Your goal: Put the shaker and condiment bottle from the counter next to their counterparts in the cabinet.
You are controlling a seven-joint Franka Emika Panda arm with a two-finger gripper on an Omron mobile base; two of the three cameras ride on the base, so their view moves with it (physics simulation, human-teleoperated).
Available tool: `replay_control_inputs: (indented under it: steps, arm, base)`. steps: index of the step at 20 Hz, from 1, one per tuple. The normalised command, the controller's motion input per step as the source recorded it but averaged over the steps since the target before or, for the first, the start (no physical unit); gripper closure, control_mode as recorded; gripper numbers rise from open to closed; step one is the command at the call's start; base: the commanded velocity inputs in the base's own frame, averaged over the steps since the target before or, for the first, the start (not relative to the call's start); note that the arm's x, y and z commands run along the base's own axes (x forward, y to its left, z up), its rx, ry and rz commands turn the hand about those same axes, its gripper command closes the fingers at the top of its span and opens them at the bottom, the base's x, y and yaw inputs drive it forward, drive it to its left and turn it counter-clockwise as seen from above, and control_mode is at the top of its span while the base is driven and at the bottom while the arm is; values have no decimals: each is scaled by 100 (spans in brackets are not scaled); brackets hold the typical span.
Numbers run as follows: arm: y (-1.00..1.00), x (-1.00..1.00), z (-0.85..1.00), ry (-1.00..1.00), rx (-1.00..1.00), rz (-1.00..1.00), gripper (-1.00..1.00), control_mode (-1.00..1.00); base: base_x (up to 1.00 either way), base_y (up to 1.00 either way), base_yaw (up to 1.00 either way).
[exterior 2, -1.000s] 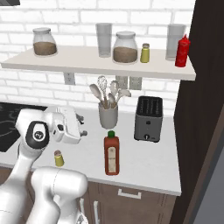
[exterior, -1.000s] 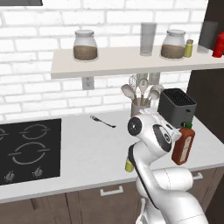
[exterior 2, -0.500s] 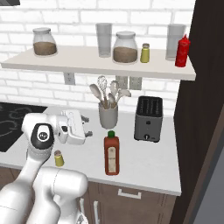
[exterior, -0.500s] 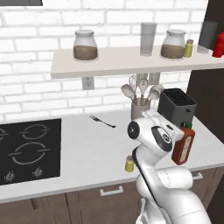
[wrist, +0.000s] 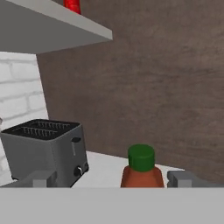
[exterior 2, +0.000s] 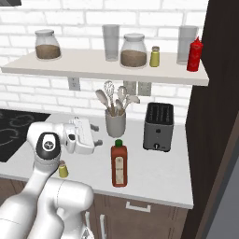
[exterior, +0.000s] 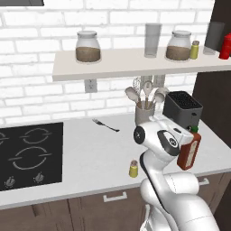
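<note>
The condiment bottle, dark red-brown with a pale label and green cap, stands on the counter in front of the toaster; it also shows at the counter's right end as the bottle. My gripper is open, level with the cap and a short way left of it. Seen from the hand, the gripper frames the bottle ahead, not touching it. The small yellow-green shaker stands near the counter's front edge, the same shaker beside my arm. On the cabinet its twin shaker and the bright red bottle stand.
A grey toaster and a utensil holder stand behind the bottle. Two jars and glasses share the shelf. A dark wood panel closes the right side. A fork and the black hob lie left.
My hand has crept a little to the right, closer to the condiment bottle, jaws unchanged. Bottle and shaker have stayed in place.
</note>
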Motion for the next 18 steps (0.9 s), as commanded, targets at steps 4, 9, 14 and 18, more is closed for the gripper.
replay_control_inputs:
  steps: [4,9,14,18]
  arm:
    - [-7,1,-22,11,0,0,-100,-100]
    - [-20,5,-18,8,0,0,-100,-100]
    - [-18,5,-15,5,0,0,-100,-100]
    - [-3,0,0,0,0,0,-100,-100]
  base:
    - [0,0,0]
    - [0,0,0]
    - [0,0,0]
    - [0,0,0]
